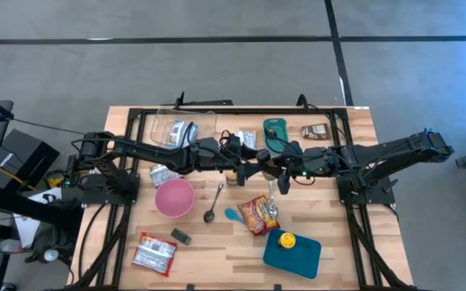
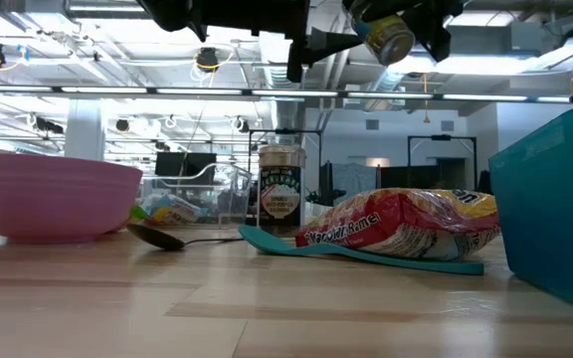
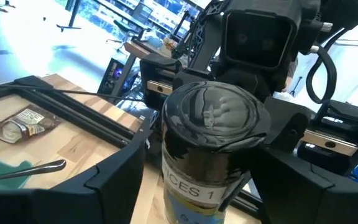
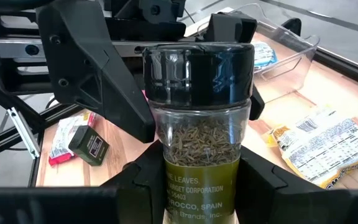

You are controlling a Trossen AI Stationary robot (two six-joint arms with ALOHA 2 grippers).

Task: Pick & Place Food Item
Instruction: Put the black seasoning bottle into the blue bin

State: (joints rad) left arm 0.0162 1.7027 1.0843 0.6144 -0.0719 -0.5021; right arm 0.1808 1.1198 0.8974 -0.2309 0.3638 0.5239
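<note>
Nearest you in the low view: teal container (image 2: pixel 550 214) at right, pink bowl (image 2: pixel 53 194) at left, both on the table.

Behind them: metal spoon (image 2: pixel 162 237), and a ramen packet (image 2: pixel 401 224) lying on a teal spoon (image 2: pixel 267 241).

Farther back: a second jar (image 2: pixel 280 189) stands upright on the table, with the clear bin (image 1: pixel 186 128) beyond it.

Above mid-table: the spice jar (image 4: pixel 201 124) is off the surface, tilted in the low view.

Right gripper (image 4: pixel 201 186): clamped on the jar's glass body, label end.

Left gripper (image 3: pixel 204 180): its fingers (image 3: pixel 114 180) flank the black lid. You can see a gap on one side, so it has no grip.
</note>
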